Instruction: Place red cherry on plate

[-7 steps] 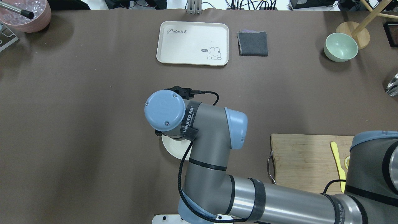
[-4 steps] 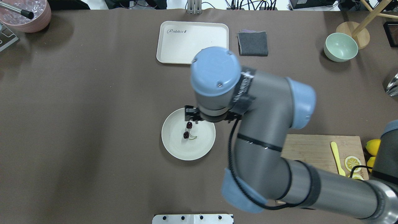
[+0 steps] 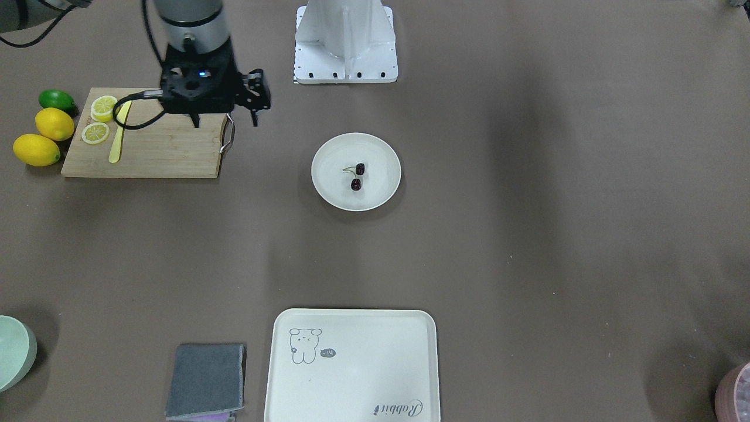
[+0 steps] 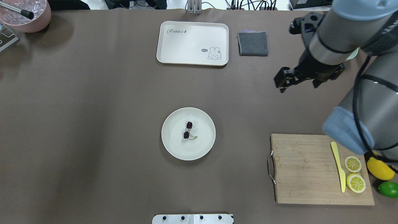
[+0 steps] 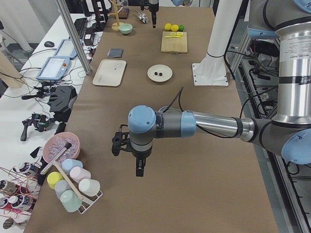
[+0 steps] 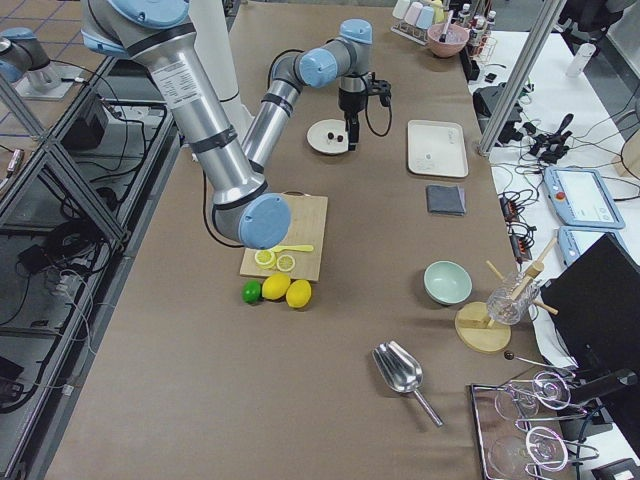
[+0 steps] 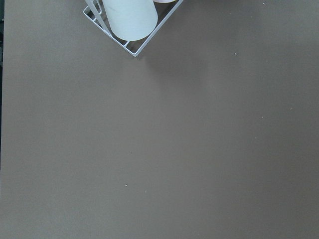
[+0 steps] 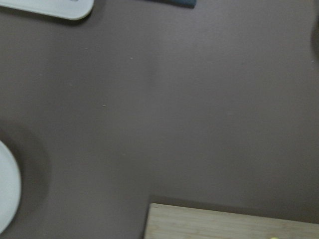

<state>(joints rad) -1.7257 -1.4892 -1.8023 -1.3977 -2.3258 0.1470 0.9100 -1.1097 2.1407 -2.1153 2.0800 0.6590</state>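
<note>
The red cherry [image 4: 186, 134] [image 3: 355, 184], two tiny dark fruits on a thin green stem, lies free in the middle of the round off-white plate [image 4: 177, 146] [image 3: 375, 158] at the table's centre. My right gripper [image 4: 298, 84] [image 3: 225, 116] hangs high over the back right of the table, well away from the plate, open and empty. My left gripper [image 5: 138, 171] shows only in the exterior left view, pointing down over bare table at the far left end. I cannot tell whether it is open or shut.
At the back lie a cream rabbit tray [image 4: 186, 43] and a folded grey cloth [image 4: 252, 43]. A cutting board [image 4: 304, 168] carries lemon slices and a yellow knife, with lemons [image 3: 47, 135] beside it. A green bowl [image 6: 447, 282] and a cup rack [image 5: 73, 189] stand at the table's ends.
The right arm rose off the plate and swung away to the back right. The cherry stays behind on the plate, now fully in view.
</note>
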